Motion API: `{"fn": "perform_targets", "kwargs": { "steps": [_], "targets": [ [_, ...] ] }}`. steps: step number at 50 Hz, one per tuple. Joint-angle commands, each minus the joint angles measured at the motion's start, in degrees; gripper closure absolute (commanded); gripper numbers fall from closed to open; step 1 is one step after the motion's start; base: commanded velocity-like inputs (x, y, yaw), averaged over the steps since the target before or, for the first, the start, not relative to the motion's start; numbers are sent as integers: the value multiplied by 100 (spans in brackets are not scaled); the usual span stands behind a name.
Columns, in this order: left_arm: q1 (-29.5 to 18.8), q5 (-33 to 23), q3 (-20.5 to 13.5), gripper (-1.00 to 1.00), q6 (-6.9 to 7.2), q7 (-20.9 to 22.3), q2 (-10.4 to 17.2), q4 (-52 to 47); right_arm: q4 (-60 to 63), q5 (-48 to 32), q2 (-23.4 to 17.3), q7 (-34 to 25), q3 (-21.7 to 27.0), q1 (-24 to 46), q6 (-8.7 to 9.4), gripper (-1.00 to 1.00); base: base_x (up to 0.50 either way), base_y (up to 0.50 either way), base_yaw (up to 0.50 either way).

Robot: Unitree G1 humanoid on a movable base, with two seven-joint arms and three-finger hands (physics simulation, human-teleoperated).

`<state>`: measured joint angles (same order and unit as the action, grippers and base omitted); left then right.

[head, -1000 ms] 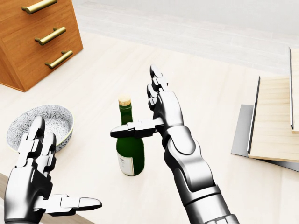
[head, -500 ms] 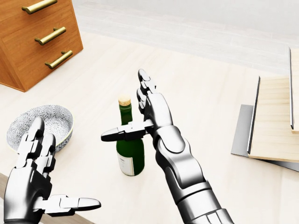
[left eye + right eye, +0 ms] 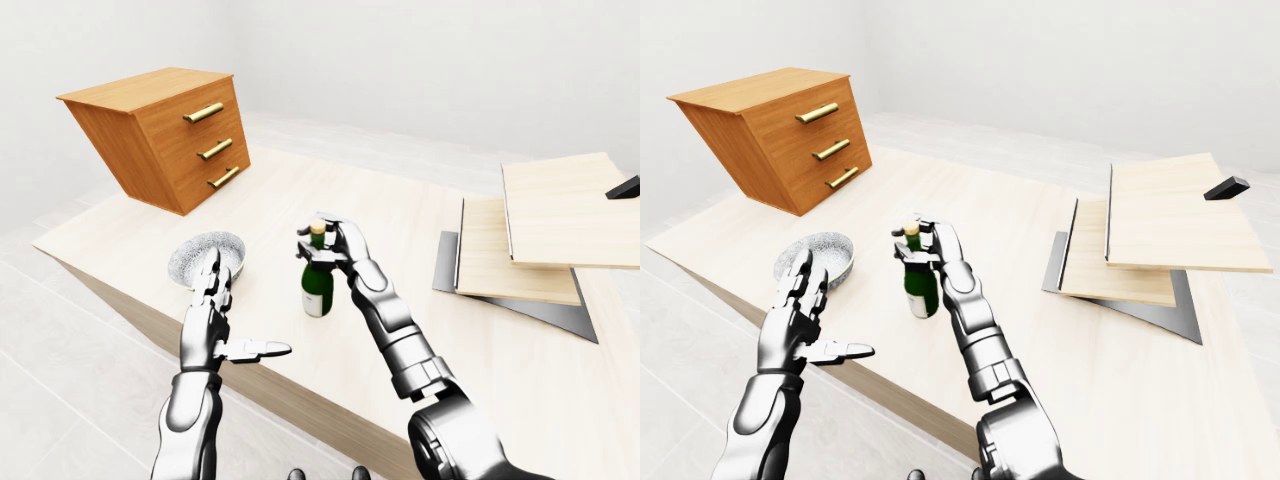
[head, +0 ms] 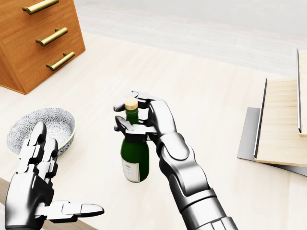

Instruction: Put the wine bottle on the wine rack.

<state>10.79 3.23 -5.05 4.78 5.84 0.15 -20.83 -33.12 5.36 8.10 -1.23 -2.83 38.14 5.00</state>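
Two silver robot hands show over the pale wooden table [image 4: 206, 91]. The right hand [image 4: 144, 117] is wrapped round the neck of the dark green glass wine bottle with a cork [image 4: 135, 153], fingers curled just under the cork. The bottle stands upright on the table, just right of the grey patterned bowl [image 4: 57, 120]. The left hand [image 4: 36, 184] hangs near the bowl (lower in the head view), fingers spread and holding nothing.

This looks like the grab step. The grip seems closed, but I cannot be sure how tight it is from these views.

The light wooden rack of slanted boards on a grey base [image 3: 520, 240] sits far right of the bowl, well apart from the bottle. The brown wooden drawer chest with gold handles [image 3: 165, 135] stands above and left of the bowl.

Next, I think the bottle must be lifted straight up, kept from tipping, and carried right to the rack.
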Motion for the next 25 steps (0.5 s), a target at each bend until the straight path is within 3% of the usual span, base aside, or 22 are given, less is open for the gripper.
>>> {"fn": "perform_targets", "kwargs": {
  "steps": [1, 11, 25],
  "targets": [
    [9, -3, 13, -100, 15, -7, -1, -19, 18, 18, -2, -25, -4, -56, 0, 57, 0, 0, 0],
    [19, -4, 15, -100, 22, -4, 2, -51, 90, 15, -3, -26, -14, -97, 0, 100, 0, 0, 0],
    [1, -1, 7, -100, 22, 10, 11, -40, 201, 10, -37, -12, 4, -140, 0, 100, 0, 0, 0]
  ]
}}
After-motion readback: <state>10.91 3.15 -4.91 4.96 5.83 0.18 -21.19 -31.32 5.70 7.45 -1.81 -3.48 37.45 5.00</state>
